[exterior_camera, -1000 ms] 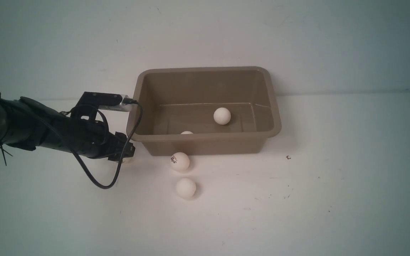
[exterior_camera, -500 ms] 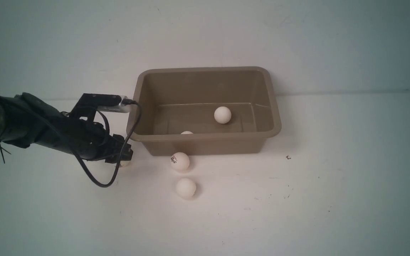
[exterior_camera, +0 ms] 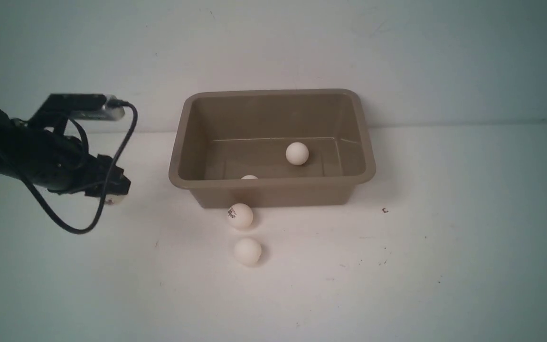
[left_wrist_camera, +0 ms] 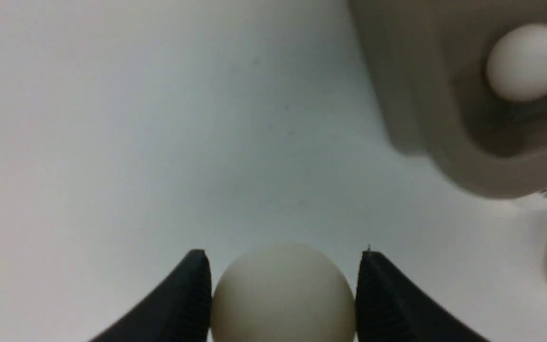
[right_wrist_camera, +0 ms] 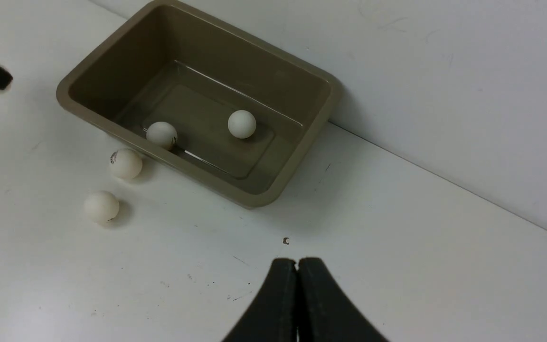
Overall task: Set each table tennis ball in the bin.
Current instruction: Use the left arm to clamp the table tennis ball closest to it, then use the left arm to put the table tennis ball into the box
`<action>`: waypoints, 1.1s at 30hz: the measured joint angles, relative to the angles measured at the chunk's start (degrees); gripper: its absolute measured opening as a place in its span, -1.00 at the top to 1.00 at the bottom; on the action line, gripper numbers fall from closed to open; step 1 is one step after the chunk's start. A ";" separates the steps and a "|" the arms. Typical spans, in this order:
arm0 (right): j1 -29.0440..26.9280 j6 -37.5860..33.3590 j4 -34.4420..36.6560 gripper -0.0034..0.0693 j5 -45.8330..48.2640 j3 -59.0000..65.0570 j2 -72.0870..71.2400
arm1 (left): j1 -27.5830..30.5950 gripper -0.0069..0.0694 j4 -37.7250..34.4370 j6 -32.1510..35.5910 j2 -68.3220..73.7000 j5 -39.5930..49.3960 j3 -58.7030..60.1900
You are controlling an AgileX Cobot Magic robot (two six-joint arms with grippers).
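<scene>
Left wrist view: ball (left_wrist_camera: 283, 294) within gripper (left_wrist_camera: 283, 266)

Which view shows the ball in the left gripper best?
The left wrist view: the held ball sits large between the fingers of the left gripper, touching both. The front view shows only a pale sliver under the gripper; the right wrist view shows barely a trace beneath the gripper tip.

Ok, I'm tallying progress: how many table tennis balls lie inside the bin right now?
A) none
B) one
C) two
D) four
C: the right wrist view shows two inside the bin, a ball by the wall and a ball mid-floor.
</scene>
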 joint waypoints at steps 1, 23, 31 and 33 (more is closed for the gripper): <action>0.00 0.00 0.00 0.95 0.00 0.00 0.00 | -0.21 -0.10 -0.03 -0.05 -1.98 0.02 0.00; 0.00 -0.52 1.60 0.95 0.00 0.00 0.00 | -16.80 -0.16 2.94 1.06 12.15 0.47 -23.95; 0.00 -1.28 1.71 0.95 0.00 0.00 0.00 | -16.74 -0.57 2.71 2.84 10.31 5.28 -27.08; 0.00 -1.32 1.71 0.95 0.00 0.00 0.00 | -16.69 -0.57 3.03 1.09 8.35 9.86 -28.94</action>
